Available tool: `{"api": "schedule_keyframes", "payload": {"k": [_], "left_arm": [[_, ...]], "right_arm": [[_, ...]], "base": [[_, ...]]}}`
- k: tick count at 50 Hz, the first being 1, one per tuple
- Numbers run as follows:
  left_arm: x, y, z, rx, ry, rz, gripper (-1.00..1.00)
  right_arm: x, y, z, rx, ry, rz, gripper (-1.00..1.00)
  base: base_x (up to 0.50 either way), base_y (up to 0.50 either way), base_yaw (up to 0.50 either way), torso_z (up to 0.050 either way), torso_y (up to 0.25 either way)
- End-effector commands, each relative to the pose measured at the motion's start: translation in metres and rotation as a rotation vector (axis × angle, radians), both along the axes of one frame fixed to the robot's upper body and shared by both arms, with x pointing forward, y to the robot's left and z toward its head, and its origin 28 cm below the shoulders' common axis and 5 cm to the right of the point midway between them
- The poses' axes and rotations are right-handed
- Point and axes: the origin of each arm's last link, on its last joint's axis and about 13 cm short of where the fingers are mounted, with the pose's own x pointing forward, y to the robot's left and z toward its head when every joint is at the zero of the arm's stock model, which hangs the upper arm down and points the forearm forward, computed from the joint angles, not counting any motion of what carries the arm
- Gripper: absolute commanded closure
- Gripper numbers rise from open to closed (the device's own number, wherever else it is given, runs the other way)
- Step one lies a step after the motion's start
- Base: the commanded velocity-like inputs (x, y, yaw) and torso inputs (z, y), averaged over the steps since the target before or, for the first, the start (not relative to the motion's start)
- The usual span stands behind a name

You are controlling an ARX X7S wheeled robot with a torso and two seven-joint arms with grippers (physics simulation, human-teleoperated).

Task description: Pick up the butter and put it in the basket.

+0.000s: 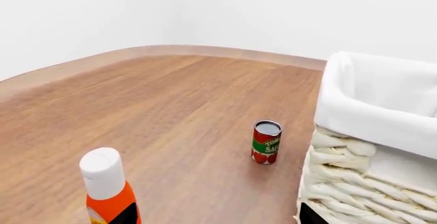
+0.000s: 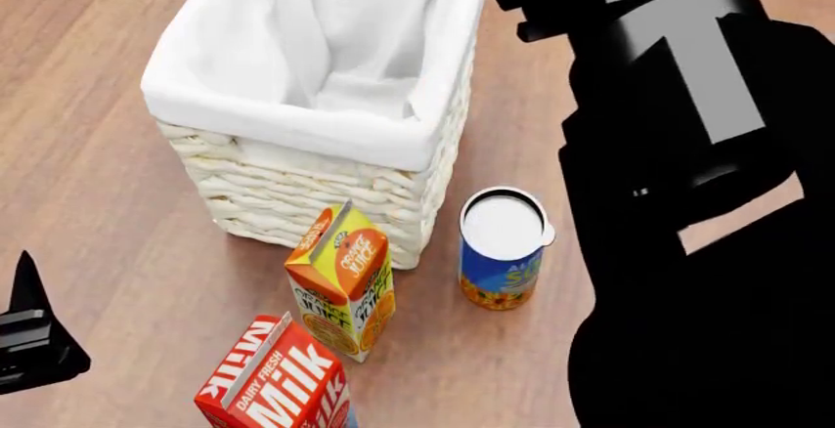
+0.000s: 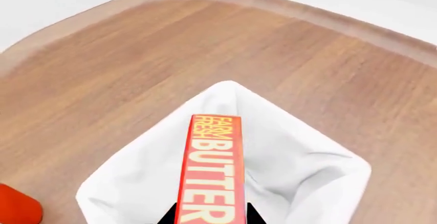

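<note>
The right claw (image 3: 208, 219) is gripping the butter (image 3: 210, 170) and holding it over the open mouth of the basket (image 2: 293, 140), lined up so a release should drop it inside. The left claw (image 2: 33, 335) is waiting low beside the milk carton (image 2: 281, 379); I cannot tell whether it is open.

A tomato sauce can (image 1: 266, 141) stands upright on the wooden floor (image 1: 171, 111), out ahead of the left pincer. Nearer that pincer rises a white-capped orange bottle (image 1: 108, 188). In front of the basket stand an orange juice carton (image 2: 344, 280), a Milk carton (image 2: 277, 381) and a blue can (image 2: 503, 248).
</note>
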Motion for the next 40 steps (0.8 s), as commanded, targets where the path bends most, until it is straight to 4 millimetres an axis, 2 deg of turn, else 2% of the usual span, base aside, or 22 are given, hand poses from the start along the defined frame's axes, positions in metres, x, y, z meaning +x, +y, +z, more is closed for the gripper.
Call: {"api": "schedule_keyframes", "payload": {"k": [1,24,40], "left_arm": [[-0.001,0.0,0.0,-0.001,0.005,0.0,-1.0],[-0.003,-0.004,-0.002,0.003,0.017,-0.006,-1.0],[-0.004,-0.005,-0.002,0.006,0.022,-0.004,-1.0]], "right_arm": [[-0.003,0.007,0.003,0.066,0.026,0.024,1.0],[-0.004,0.002,-0.008,0.048,0.128,-0.019,1.0],[-0.003,0.004,-0.015,0.047,0.157,0.039,1.0]], "base": [[0.0,0.0,0.0,0.0,0.0],[0.0,0.0,0.0,0.0,0.001],[0.0,0.0,0.0,0.001,0.001]]}}
